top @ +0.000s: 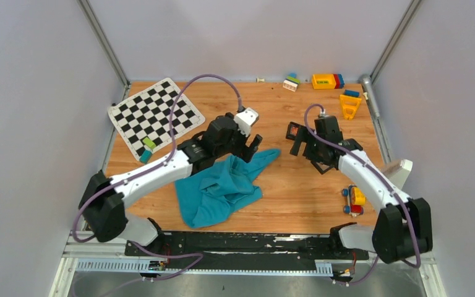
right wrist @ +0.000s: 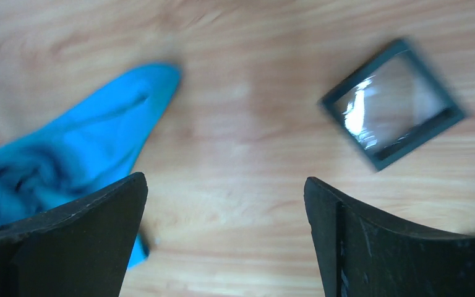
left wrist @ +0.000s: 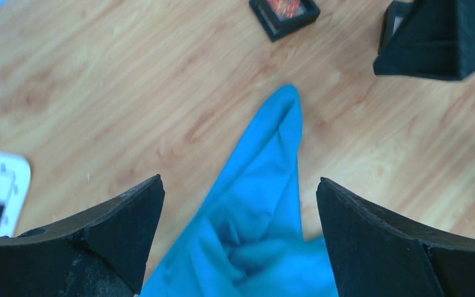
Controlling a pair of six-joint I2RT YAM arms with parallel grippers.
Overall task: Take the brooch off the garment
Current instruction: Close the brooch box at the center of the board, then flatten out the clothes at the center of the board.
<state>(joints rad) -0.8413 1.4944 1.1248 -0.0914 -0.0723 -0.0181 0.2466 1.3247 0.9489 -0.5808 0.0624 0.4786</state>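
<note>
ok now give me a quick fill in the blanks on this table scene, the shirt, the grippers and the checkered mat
1. The garment lies crumpled on a table made of ____.
2. The left gripper and the right gripper both have their jaws ____.
3. The checkered mat lies near the table's far ____ corner.
4. The small box near the right gripper has a frame coloured ____.

Missing words: wood; open; left; black.

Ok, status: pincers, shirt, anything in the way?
Left pincer open over shirt's tip. Right pincer open, empty. Small black square lies on table, apart from shirt. Nothing blocking.
</note>
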